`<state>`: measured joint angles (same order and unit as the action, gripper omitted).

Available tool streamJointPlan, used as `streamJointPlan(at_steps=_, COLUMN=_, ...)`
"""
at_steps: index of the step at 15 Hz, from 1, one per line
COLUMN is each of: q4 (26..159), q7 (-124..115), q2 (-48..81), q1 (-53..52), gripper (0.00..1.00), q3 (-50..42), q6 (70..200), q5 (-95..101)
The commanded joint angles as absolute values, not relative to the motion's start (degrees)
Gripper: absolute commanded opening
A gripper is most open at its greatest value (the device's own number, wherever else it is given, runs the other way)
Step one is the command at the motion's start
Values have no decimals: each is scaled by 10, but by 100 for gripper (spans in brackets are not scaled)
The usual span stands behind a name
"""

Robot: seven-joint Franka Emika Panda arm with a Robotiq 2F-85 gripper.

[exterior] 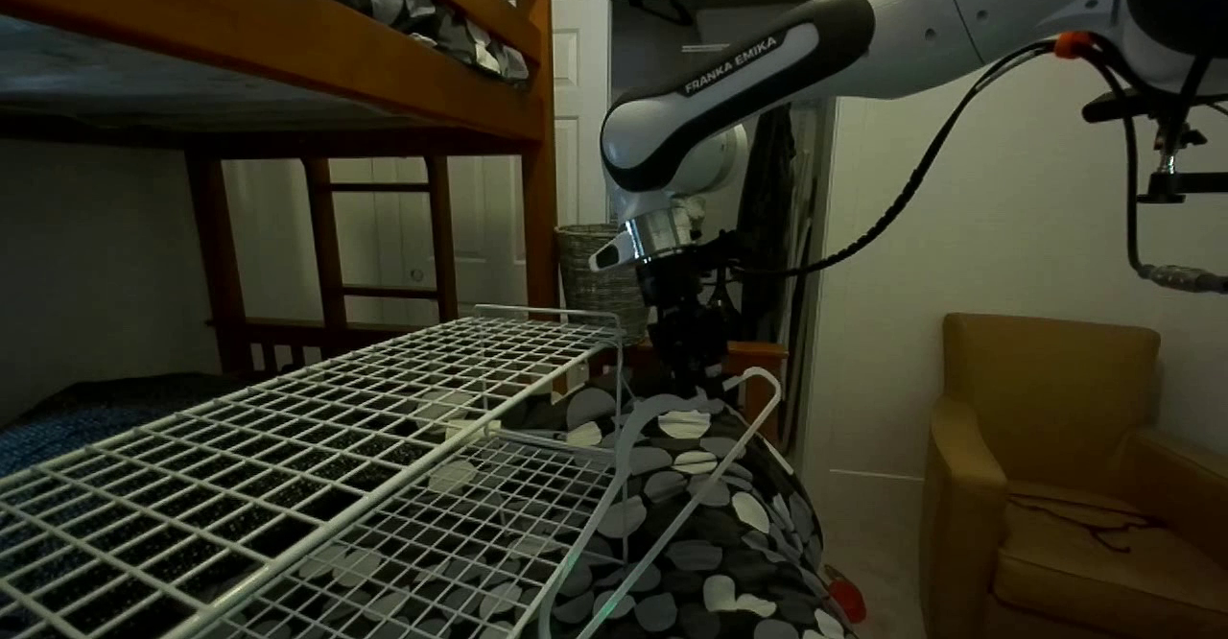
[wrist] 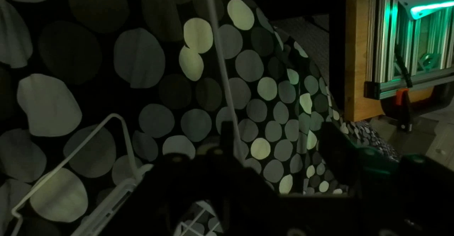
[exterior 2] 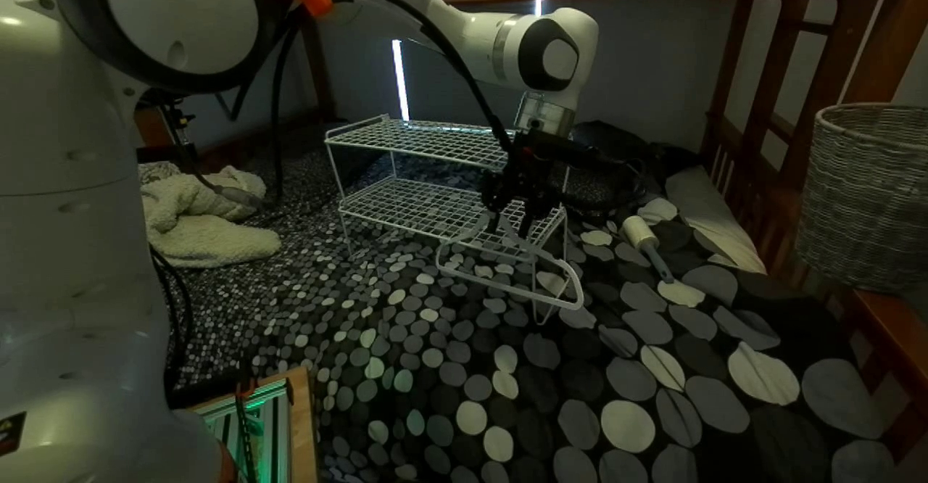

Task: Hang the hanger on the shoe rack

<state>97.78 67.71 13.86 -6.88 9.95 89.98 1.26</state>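
Hanger (exterior 2: 502,287) first: thin, pale, probably plastic, so from my seat I expect it light, fairly stiff with a little spring, smooth enough to pivot in a grip, and not fragile unless I lever its slim bars. I'd take hold at the neck, under the hook, where the sloping arms meet; I can't make that part out.

Left to right in an exterior view, the shoe rack (exterior 2: 424,141) stands at ten o'clock from the claw (exterior 2: 511,228). The hanger's left end lies between eight and nine, its long bar near, at six, its right end between four and five. Whether the hook has caught the rack, I can't tell.

In the wrist view a blurred pale bar, which I take for the hanger, runs from twelve o'clock down to just beside the left finger (wrist: 227,136). The claw's two fingers stand well apart, spotted bedding (wrist: 197,124) showing between them, and I see nothing pinched.
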Motion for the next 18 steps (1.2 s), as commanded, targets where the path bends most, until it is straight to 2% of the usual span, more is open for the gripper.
streamJointPlan(at_steps=1, q4=990, q7=651, q2=96, q1=-65, gripper=96, q3=96, q6=904, q5=9)
streamJointPlan(at_steps=2, q4=997, q7=645, q2=81, q1=-64, gripper=100, q3=95, q6=910, q5=11)
streamJointPlan(at_steps=18, q4=1053, q7=477, q2=-132, q1=-71, gripper=100, q3=66, q6=997, q5=-65)
